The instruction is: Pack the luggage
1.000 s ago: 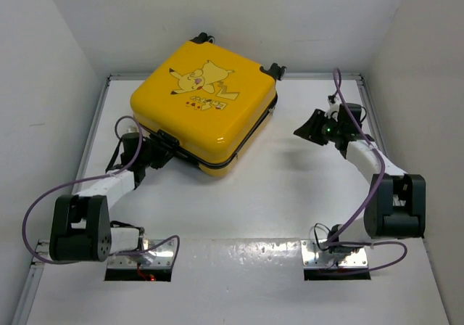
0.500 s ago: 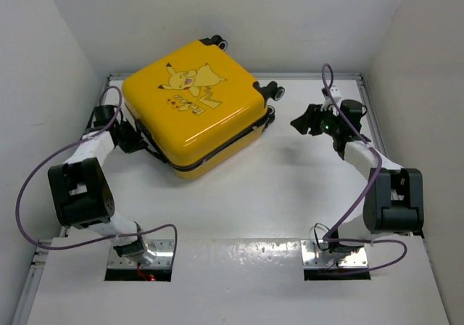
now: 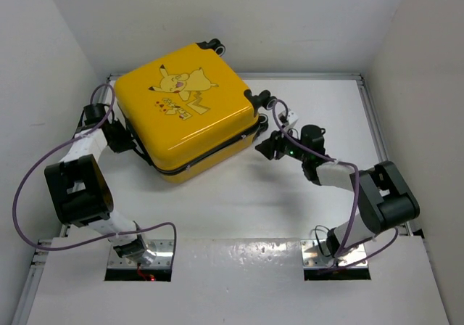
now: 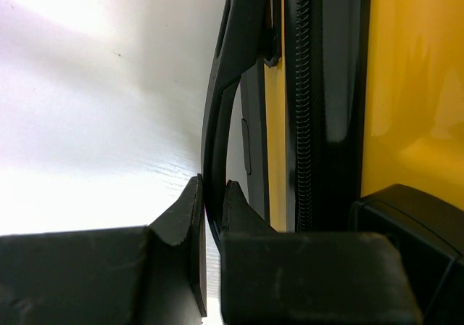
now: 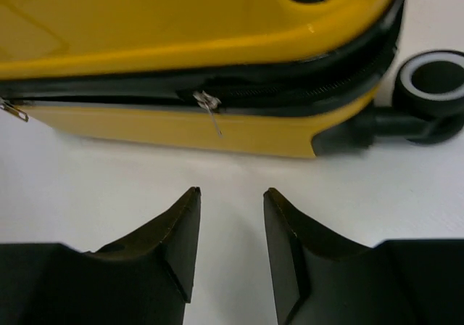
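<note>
**Right wrist: zipper pull within reach**

The closed yellow luggage (image 3: 185, 111) lies flat, far left on the table (image 3: 290, 216). The left gripper (image 4: 212, 194) pinches its black side handle (image 4: 221, 85). The right gripper (image 5: 230, 216) gapes before what seems a zipper pull (image 5: 210, 107). Unzipping looks like the step in hand; next, close squarely on that tab.

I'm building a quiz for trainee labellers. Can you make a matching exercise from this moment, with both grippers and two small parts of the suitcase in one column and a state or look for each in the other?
Things
1. left gripper
2. right gripper
3. zipper pull
4. wheel

States
a. silver, hanging on the side of the luggage
b. open, just short of the luggage, touching nothing
c. black with a white ring
d. shut on the handle

Pairs: 1-d, 2-b, 3-a, 4-c
</note>
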You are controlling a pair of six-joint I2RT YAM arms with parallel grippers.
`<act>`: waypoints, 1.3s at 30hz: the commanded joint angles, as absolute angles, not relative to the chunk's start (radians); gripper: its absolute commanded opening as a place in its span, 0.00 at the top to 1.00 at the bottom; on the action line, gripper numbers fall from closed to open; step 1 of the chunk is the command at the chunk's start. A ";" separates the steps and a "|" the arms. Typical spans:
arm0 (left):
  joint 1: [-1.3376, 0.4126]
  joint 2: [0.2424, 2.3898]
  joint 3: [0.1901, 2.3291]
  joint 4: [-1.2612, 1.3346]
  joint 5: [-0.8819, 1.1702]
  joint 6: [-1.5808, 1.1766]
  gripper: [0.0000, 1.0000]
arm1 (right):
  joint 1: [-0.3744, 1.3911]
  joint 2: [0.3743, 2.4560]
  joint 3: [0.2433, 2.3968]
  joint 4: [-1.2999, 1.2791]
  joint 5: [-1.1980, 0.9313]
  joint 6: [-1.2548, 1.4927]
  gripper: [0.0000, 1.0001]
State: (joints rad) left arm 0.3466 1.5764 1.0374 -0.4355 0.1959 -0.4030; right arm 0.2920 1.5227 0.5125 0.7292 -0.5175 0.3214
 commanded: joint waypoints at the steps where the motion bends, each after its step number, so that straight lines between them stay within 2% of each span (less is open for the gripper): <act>1: 0.351 1.615 0.963 -0.514 0.057 -0.359 1.00 | 0.346 1.558 0.570 0.871 -0.472 0.360 0.59; 5: 0.351 1.606 0.963 -0.514 0.057 -0.359 1.00 | 0.376 1.653 0.652 0.865 -0.446 0.388 0.53; 13: 0.360 1.615 0.963 -0.505 0.077 -0.368 1.00 | 0.419 1.730 0.719 0.853 -0.440 0.397 0.51; 21: 0.360 1.624 0.963 -0.505 0.095 -0.377 1.00 | 0.483 1.761 0.738 0.845 -0.379 0.391 0.61; 26: 0.360 1.615 0.954 -0.505 0.095 -0.377 1.00 | 0.502 1.775 0.741 0.845 -0.254 0.393 0.66; 33: 0.379 1.597 0.925 -0.495 0.095 -0.377 1.00 | 0.503 1.776 0.759 0.861 -0.196 0.391 0.79; 35: 0.379 1.597 0.925 -0.495 0.104 -0.377 1.00 | 0.499 1.767 0.759 0.861 -0.184 0.391 0.79; 39: 0.379 1.597 0.925 -0.495 0.104 -0.377 1.00 | 0.485 1.746 0.756 0.867 -0.222 0.384 0.67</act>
